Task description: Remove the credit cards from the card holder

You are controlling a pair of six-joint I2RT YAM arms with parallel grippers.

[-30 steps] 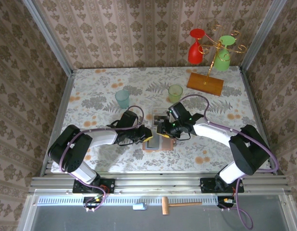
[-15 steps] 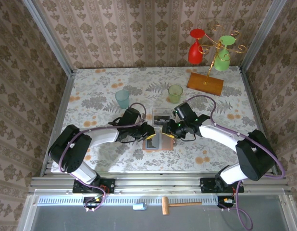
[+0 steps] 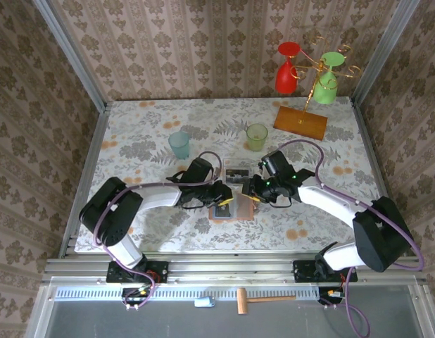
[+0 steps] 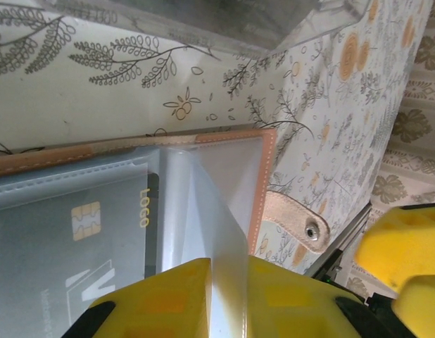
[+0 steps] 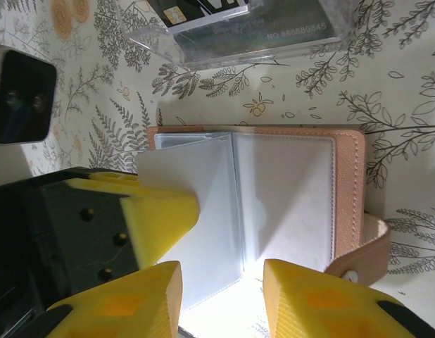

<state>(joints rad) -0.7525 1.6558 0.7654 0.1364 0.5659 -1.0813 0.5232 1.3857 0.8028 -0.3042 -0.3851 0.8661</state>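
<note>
Left wrist camera: the left gripper [image 4: 228, 285] pinches a clear sleeve [image 4: 203, 204] of the card holder [image 4: 264, 186]; the right gripper [image 5: 223, 299] hangs parted over it.

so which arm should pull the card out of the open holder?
Right. The left hand is shut on a clear sleeve of the card holder, propping it up. The right hand hangs open and empty above the holder, so it looks freer to draw the card from its pocket.

Overhead top cam; wrist cams close on card holder [image 5: 295, 190]
</note>
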